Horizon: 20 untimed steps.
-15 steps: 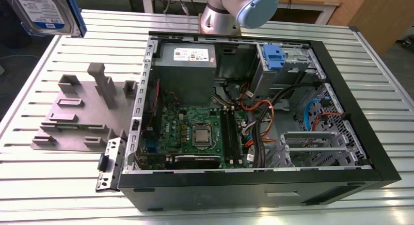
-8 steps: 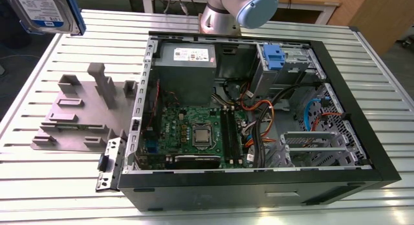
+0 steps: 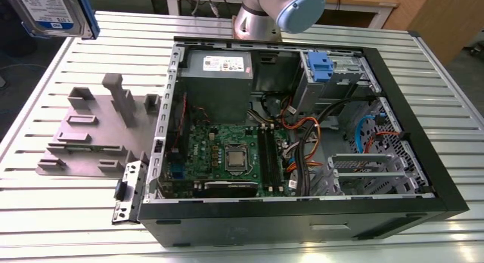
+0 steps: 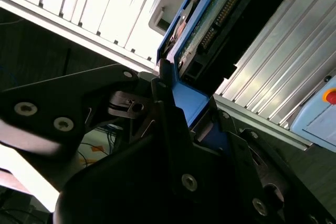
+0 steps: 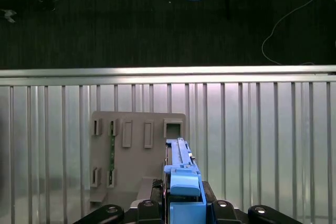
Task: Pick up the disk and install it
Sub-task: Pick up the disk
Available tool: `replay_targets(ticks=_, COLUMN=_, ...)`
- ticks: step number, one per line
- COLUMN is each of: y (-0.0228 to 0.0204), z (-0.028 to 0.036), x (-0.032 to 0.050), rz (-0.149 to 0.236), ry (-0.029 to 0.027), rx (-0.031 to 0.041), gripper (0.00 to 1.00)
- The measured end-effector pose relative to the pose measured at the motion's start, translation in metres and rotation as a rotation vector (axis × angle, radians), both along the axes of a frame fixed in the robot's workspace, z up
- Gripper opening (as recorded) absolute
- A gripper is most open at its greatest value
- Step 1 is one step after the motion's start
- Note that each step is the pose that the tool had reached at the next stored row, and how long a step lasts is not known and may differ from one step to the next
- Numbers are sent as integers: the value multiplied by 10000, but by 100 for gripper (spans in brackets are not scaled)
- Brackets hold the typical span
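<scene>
The disk hangs high over the table's far corner on the exterior view's left, its white-and-blue label and one blue side rail showing. In the second wrist view its green circuit-board underside and blue rail lie between black fingers, with my gripper shut on it. The first wrist view looks along the disk's blue rail, clamped in my gripper above the grey fixture plate.
An open computer case lies on the slatted metal table, with motherboard, grey power supply and a silver drive cage with blue latch. The grey fixture plate lies beside the case. The arm's base stands behind.
</scene>
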State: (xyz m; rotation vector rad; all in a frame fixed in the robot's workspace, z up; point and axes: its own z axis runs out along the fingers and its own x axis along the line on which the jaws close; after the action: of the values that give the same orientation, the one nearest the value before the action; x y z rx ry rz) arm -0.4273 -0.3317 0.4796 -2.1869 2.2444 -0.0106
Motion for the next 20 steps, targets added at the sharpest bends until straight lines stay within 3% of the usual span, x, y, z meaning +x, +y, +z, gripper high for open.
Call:
replay_targets(ticks=9, y=0, z=15, x=0, rz=142, ry=0, rx=0, gripper=36)
replay_targets(ticks=17, y=0, z=115, x=0, rz=149, ry=1, rx=-1, gripper=36)
replay_targets(ticks=20, y=-1, z=122, x=0, rz=148, ry=0, rx=-1, gripper=36)
